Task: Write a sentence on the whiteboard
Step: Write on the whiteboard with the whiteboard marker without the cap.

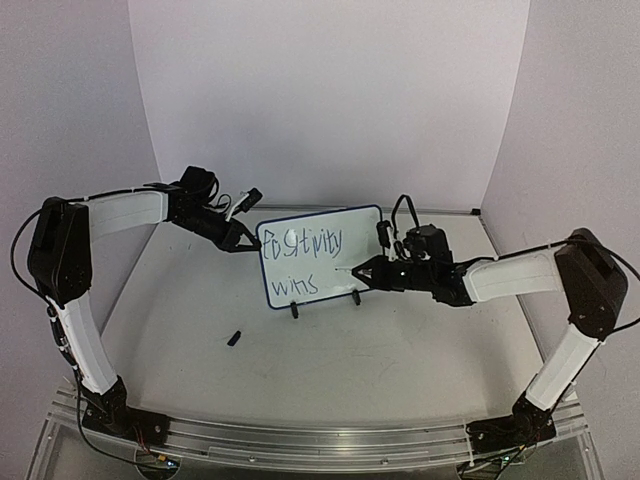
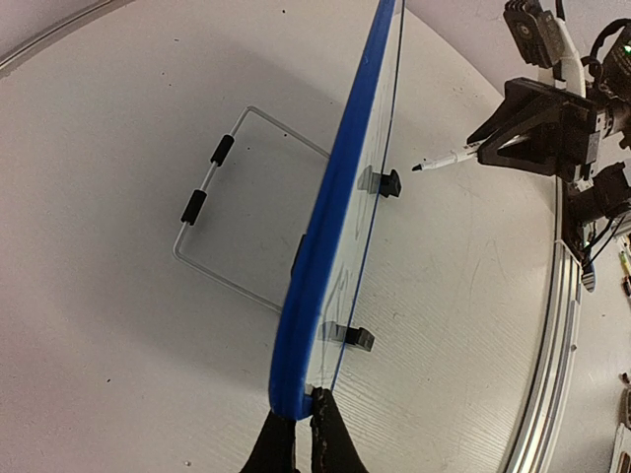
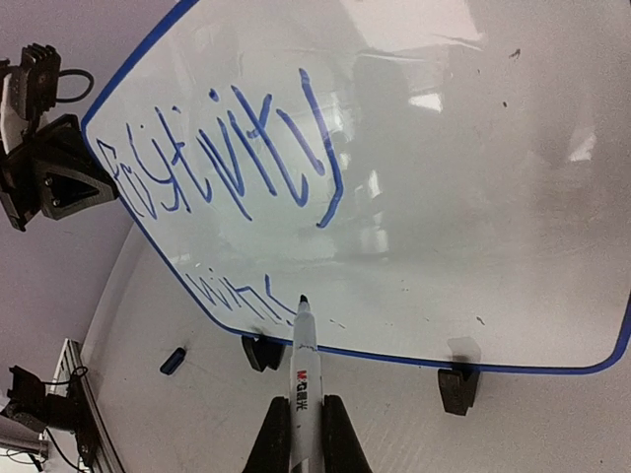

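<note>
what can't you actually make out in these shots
- Left wrist view: the whiteboard is edge-on, so the sentence cannot be read there.
- Left wrist view: the left end effector is cut off by the bottom edge; only its fingertips show.
- Right wrist view: whether the marker tip touches the whiteboard cannot be told.
- Top view: the small dark object before the whiteboard is too small to identify.

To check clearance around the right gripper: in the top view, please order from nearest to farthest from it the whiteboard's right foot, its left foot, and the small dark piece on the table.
1. Right foot, close beside the right gripper.
2. Left foot, under the whiteboard's left half.
3. Small dark piece, on the table, farthest left.
</note>
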You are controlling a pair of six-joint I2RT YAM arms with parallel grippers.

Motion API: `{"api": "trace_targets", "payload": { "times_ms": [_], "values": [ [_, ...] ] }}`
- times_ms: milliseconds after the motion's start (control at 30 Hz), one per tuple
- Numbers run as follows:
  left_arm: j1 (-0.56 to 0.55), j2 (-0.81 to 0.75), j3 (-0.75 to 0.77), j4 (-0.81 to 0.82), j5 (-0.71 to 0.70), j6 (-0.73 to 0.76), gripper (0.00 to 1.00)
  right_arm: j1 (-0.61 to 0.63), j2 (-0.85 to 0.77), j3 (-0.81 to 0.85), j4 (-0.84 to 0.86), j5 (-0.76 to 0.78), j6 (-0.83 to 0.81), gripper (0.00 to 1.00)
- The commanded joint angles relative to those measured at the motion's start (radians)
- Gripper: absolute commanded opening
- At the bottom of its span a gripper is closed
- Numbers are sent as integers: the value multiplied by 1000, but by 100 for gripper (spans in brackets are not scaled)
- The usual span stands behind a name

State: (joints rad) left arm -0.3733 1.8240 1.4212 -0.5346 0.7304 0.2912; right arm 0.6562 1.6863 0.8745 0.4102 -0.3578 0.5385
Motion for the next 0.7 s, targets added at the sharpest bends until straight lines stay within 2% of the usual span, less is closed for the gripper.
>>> {"api": "trace_targets", "payload": {
  "times_ms": [0, 667],
  "values": [
    [-11, -23, 22, -20, -42, 41, 0, -2, 48, 27, 22, -23, -14, 0],
    [-12, -25, 25, -24, -48, 45, 0, -6, 140, 100, 21, 18, -2, 0]
  ]
}}
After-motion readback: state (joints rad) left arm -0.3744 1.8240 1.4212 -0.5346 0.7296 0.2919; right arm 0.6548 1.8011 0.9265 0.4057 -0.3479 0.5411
